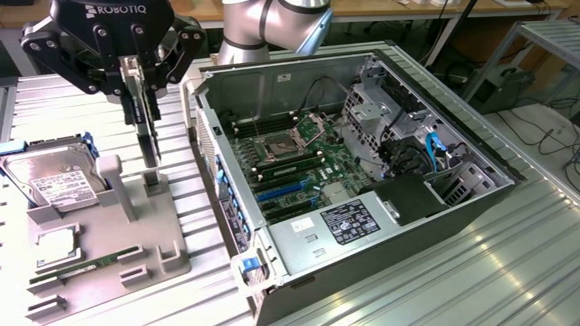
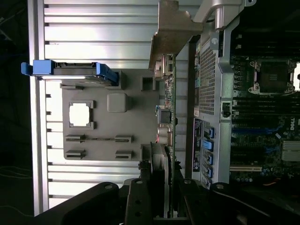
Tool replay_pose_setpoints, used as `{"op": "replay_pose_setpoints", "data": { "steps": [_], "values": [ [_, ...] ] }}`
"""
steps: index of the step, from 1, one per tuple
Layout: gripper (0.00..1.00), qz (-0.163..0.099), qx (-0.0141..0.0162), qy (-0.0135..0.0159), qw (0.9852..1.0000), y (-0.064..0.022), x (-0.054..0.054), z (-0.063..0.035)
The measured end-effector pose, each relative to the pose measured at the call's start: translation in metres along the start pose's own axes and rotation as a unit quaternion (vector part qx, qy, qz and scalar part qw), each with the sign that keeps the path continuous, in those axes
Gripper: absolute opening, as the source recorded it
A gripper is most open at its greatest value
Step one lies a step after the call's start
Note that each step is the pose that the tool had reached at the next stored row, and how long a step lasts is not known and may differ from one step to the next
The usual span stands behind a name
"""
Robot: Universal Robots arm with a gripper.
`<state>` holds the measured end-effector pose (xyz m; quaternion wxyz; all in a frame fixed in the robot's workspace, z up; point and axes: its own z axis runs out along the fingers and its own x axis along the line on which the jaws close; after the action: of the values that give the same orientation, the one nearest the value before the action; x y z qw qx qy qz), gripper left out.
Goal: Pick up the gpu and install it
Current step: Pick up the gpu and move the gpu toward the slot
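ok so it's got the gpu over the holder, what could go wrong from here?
1. The gpu is held on edge with its length about level, its bracket end sticking out to one side of the jaws. It might tilt or slip on a quick move.
2. Its lower edge is well above the holder's slot posts, so a sideways move now should not snag there.
3. The case wall stands between holder and motherboard. A low carry could strike it.
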<state>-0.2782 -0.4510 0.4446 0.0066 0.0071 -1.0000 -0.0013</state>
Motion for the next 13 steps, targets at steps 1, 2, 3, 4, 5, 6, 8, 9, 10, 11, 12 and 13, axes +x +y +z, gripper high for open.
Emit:
{"op": "replay_pose_setpoints", "data": {
  "steps": [1, 2, 3, 4, 5, 6, 8, 9, 10, 11, 12, 13],
  "values": [
    [0.27, 0.000, 0.0000, 0.0000, 1.0000, 0.0000, -0.0008, 0.0000],
    [0.27, 0.000, 0.0000, 0.0000, 1.0000, 0.0000, -0.0012, 0.0000],
    [0.27, 0.000, 0.0000, 0.0000, 1.0000, 0.0000, -0.0015, 0.0000],
    [0.27, 0.000, 0.0000, 0.0000, 1.0000, 0.0000, -0.0018, 0.0000],
    [0.27, 0.000, 0.0000, 0.0000, 1.0000, 0.0000, -0.0020, 0.0000],
    [0.27, 0.000, 0.0000, 0.0000, 1.0000, 0.0000, -0.0024, 0.0000],
    [0.27, 0.000, 0.0000, 0.0000, 1.0000, 0.0000, -0.0036, -0.0001],
    [0.27, 0.000, 0.0000, 0.0000, 1.0000, -0.0001, -0.0039, 0.0000],
    [0.27, 0.000, 0.0000, 0.0000, 1.0000, -0.0001, -0.0046, -0.0001],
    [0.27, 0.000, 0.0000, 0.0000, 1.0000, -0.0001, -0.0052, -0.0001],
    [0.27, 0.000, 0.0000, 0.0000, 1.0000, -0.0001, -0.0060, -0.0001],
    [0.27, 0.000, 0.0000, 0.0000, 1.0000, -0.0001, -0.0067, -0.0001]
  ]
}}
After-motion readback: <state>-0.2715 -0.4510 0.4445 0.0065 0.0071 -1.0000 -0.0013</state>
